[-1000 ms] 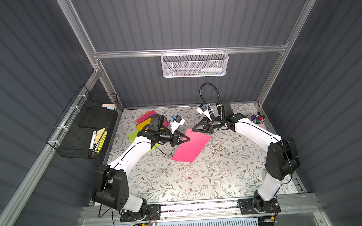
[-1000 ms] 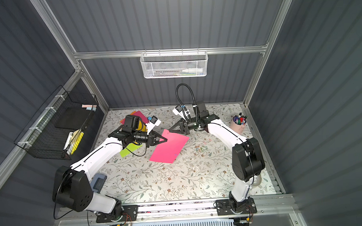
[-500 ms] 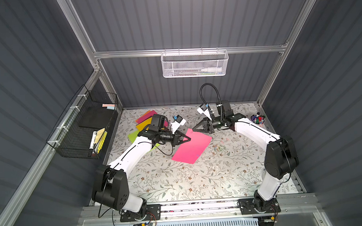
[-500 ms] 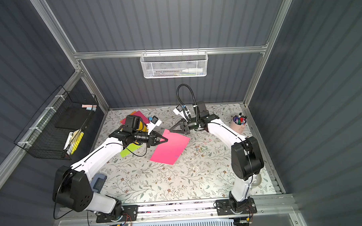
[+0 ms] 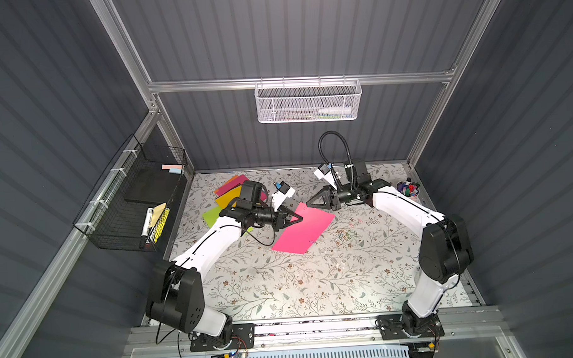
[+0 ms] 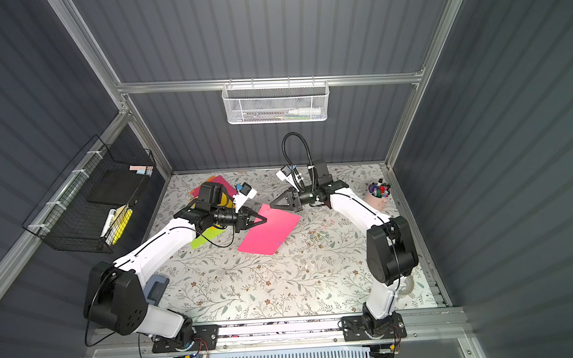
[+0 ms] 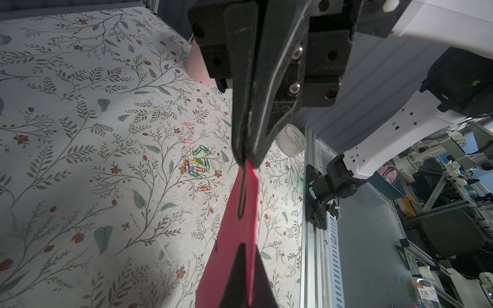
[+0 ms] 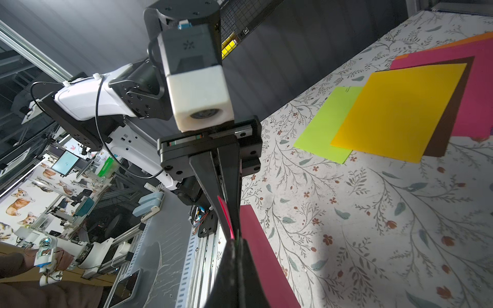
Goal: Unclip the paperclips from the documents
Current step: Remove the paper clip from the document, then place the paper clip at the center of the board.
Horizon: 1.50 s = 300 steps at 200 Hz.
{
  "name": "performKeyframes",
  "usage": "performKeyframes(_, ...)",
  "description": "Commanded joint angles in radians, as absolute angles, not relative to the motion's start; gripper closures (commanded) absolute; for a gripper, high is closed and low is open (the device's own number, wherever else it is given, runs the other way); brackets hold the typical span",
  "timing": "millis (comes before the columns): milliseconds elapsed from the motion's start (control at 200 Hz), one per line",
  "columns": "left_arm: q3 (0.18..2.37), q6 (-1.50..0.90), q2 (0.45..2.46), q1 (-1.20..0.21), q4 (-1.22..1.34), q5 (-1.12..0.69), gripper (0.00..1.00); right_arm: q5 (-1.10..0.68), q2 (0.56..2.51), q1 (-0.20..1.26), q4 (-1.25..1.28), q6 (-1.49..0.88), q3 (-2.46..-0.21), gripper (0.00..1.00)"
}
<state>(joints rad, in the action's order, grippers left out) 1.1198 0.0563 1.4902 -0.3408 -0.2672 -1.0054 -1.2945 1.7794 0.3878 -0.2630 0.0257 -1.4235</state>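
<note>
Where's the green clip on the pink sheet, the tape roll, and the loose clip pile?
green clip (image 7: pixel 242 193): left wrist view, mid-loop
tape roll (image 7: pixel 295 136): left wrist view, printed core
loose clip pile (image 7: pixel 198 165): left wrist view, pile's centre

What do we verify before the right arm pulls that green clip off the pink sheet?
1. Left gripper shut on pink sheet: ok.
2. Right gripper shut on green paperclip: ok.
3. That paperclip free of the sheet: not ok, still threaded on.
4. Blue clip on the sheet's edge removed: not ok.
5. Sheet untorn at both grips: cannot tell.
</note>
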Motion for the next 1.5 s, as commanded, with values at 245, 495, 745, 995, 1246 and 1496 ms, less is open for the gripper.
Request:
performKeyframes(245, 1.091, 0.025, 1.507, -0.344, -0.308, -0.978, 1.00, -1.268, 1.776, 0.316, -0.245, 0.009, -1.435, 0.95)
performKeyframes(495, 1.092, 0.020, 1.512, -0.345, -0.310, -0.973, 1.00, -1.260, 1.779, 0.306, -0.240, 0.006, -1.435, 0.97)
performKeyframes(745, 1.096, 0.018, 1.520, -0.347, -0.310, -0.971, 1.00, -1.267, 1.786, 0.296, -0.239, 0.000, -1.447, 0.94)
performKeyframes(995, 1.098, 0.015, 1.520, -0.348, -0.311, -0.965, 1.00, -1.268, 1.784, 0.288, -0.242, 0.002, -1.443, 0.94)
performKeyframes(1246, 1.168, 0.091, 1.529, -0.348, -0.337, -0.977, 1.00, -1.043, 1.787, 0.243, -0.387, -0.020, -1.358, 0.98)
performKeyframes(1496, 1.165, 0.069, 1.472, -0.341, -0.244, -1.009, 1.00, -0.681, 1.763, 0.227, -0.448, -0.104, -1.096, 0.98)
